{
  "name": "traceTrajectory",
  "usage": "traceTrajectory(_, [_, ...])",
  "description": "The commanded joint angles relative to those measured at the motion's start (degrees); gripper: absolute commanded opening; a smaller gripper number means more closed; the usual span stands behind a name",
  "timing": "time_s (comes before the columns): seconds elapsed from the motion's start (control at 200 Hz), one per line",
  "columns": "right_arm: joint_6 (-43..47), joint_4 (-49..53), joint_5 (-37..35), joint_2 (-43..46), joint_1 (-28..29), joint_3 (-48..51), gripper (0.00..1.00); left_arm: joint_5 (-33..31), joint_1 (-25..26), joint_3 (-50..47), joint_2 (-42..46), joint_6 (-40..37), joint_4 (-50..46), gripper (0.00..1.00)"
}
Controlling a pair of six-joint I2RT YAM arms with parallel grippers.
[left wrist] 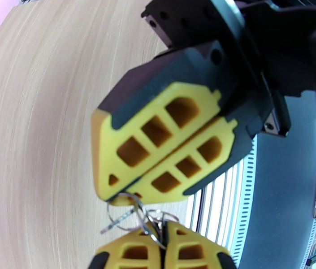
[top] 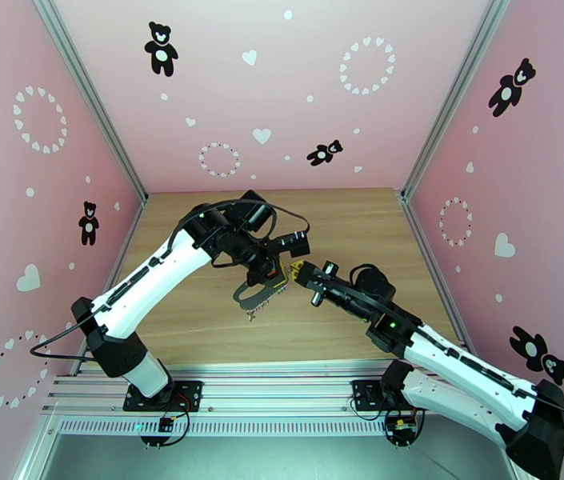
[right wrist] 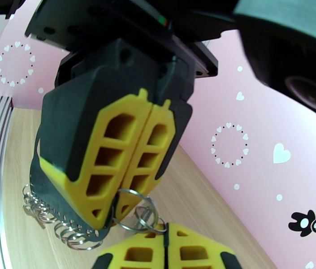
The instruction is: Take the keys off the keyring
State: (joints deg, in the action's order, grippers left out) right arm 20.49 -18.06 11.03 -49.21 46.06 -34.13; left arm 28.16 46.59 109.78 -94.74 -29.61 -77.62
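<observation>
Gripping the keyring (right wrist: 52, 200) from both sides above the middle of the table (top: 202, 334), with no key judged freed yet.
Held up clear of the wood between two pincers meeting tip to tip. Left pincer (right wrist: 113, 219) clamped together on the dark curved band with its row of rings. Right pincer (right wrist: 166, 229) pressed shut on a silver ring of the cluster just beside it. Small bits dangling under the band, probably the keys (top: 250, 315), too tiny to make out and apparently threaded on. Judged an early stage: two-sided hold secured, separation not begun. Left to do: working each key round its ring and off, once for each, then setting both down on the table apart from the keyring.
</observation>
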Motion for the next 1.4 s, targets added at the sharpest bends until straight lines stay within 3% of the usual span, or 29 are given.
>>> traceTrajectory(0.0, [1.0, 0.7, -0.9, 1.2, 0.2, -3.2, 0.0, 2.1, 0.1, 1.0, 0.0, -0.8, -0.9, 0.0])
traceTrajectory(0.461, [4.5, 13.9, 3.5, 1.1, 0.3, -11.2, 0.0, 3.4, 0.2, -0.6, 0.9, -1.9, 0.0, 0.0])
traceTrajectory(0.736, [3.1, 18.1, 0.4, 5.9, 0.2, -10.0, 0.0, 3.5, 0.0, -3.1, 3.4, -3.1, 1.9, 0.0])
traceTrajectory(0.801, [1.2, 19.0, -1.0, 7.1, 0.2, -9.3, 0.18, 3.1, 0.0, -2.9, 3.2, -3.2, 1.1, 0.0])
traceTrajectory(0.976, [-2.7, 19.2, 2.3, 8.1, 0.2, -5.9, 0.34, 2.6, 0.0, -2.7, 3.8, -3.4, 1.7, 0.0])
traceTrajectory(1.141, [-6.0, 16.8, 4.7, 7.6, 0.2, -3.6, 0.45, 2.2, 0.0, -1.7, 3.1, -3.2, 1.3, 0.0])
traceTrajectory(1.392, [-6.0, 13.6, 4.1, 5.5, 0.2, -1.9, 0.5, 2.5, 0.0, -0.5, 2.3, -3.2, 1.1, 0.0])
